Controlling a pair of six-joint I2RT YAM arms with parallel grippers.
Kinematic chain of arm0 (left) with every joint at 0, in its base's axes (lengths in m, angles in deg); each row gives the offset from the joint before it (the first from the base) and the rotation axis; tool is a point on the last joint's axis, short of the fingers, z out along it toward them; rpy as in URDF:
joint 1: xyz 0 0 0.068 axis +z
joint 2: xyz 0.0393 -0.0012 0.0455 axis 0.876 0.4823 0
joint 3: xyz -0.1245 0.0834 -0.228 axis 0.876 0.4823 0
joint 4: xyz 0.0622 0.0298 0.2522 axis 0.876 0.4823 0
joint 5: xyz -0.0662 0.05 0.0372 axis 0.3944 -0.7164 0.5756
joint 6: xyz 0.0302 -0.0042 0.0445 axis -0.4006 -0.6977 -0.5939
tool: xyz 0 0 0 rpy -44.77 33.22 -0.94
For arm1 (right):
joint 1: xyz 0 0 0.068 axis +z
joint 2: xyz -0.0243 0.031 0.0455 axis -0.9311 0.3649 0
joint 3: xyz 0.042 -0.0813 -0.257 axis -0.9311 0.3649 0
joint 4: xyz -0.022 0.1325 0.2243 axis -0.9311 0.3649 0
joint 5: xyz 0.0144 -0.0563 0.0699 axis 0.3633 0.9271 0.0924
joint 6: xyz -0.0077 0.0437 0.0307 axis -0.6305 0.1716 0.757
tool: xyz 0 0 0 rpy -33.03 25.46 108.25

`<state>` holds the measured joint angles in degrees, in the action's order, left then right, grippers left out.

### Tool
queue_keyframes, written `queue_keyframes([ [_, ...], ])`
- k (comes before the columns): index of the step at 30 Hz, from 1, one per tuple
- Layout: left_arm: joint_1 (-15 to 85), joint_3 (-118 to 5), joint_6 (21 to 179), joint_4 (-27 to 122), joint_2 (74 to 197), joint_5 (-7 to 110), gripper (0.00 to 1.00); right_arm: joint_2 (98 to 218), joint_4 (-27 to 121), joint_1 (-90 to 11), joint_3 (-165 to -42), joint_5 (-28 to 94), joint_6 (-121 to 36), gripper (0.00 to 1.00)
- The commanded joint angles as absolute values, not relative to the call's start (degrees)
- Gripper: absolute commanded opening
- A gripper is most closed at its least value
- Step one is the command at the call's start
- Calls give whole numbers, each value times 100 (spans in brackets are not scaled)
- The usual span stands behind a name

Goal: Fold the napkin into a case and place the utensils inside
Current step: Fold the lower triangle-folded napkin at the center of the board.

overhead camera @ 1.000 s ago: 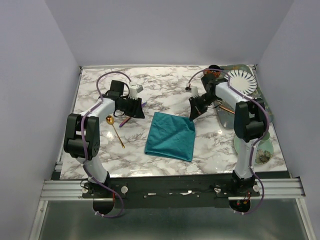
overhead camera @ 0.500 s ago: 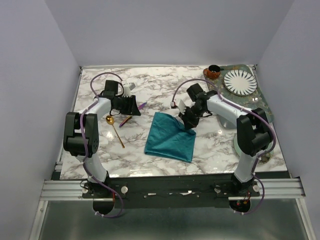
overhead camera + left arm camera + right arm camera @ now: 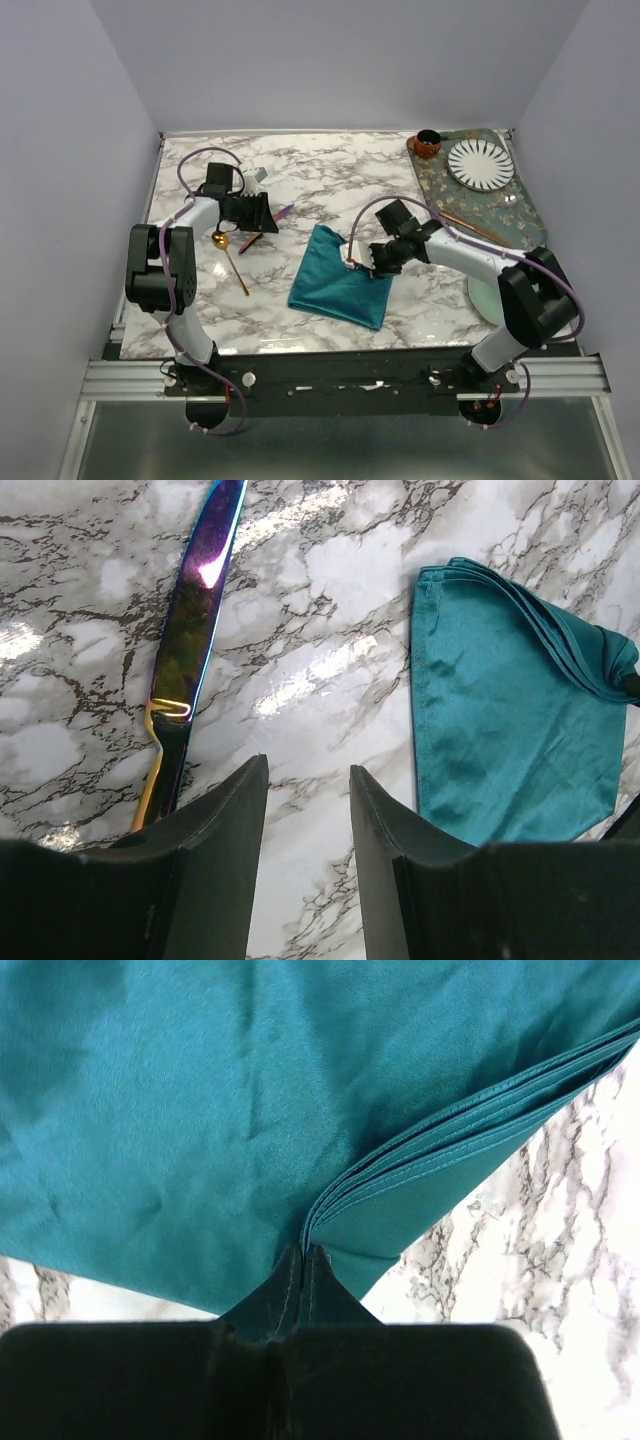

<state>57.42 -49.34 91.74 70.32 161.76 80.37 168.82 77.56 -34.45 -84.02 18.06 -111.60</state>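
The napkin [image 3: 340, 285] lies folded into a broad teal rectangle on the marble table [image 3: 330, 180], about midway between the left and right edges and closer to the near edge than the far one.

The right gripper [image 3: 378, 258] is at the cloth's far right corner. Its fingers are pressed together on the stacked hems, and several layers fan out from the pinch. The left gripper [image 3: 262, 213] hovers toward the table's left edge with its fingers partly apart and nothing between them. Just beyond them is the iridescent knife [image 3: 195, 610]. The gold spoon [image 3: 231, 262] lies near it, closer to the near edge.

The step in hand looks like a further fold to narrow the cloth. To do it well, the pinched corner should travel low across the napkin with all layers gripped together. The hems should land parallel to the opposite edge, or the layers may slip and skew.

No brand, label or writing can be read.
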Motion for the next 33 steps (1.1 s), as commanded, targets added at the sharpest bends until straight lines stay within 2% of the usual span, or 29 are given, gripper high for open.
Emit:
queue_keyframes([
  [1, 5774, -4941, 8652, 6904, 15974, 8402, 49, 16275, 7009, -3380, -7603, 1784, -12721, 1],
  [8, 5555, -5590, 7430, 7342, 16123, 8561, 52, 15616, 6534, -3380, -6626, 1573, -14040, 1],
  [18, 4615, -6847, 5673, 8396, 16738, 8271, 55, 15317, 6332, -3388, -6282, 1380, -15164, 1],
  [33, 3700, -7665, 4336, 8959, 17301, 8095, 44, 14719, 6982, -3371, -5606, 1292, -16440, 1],
])
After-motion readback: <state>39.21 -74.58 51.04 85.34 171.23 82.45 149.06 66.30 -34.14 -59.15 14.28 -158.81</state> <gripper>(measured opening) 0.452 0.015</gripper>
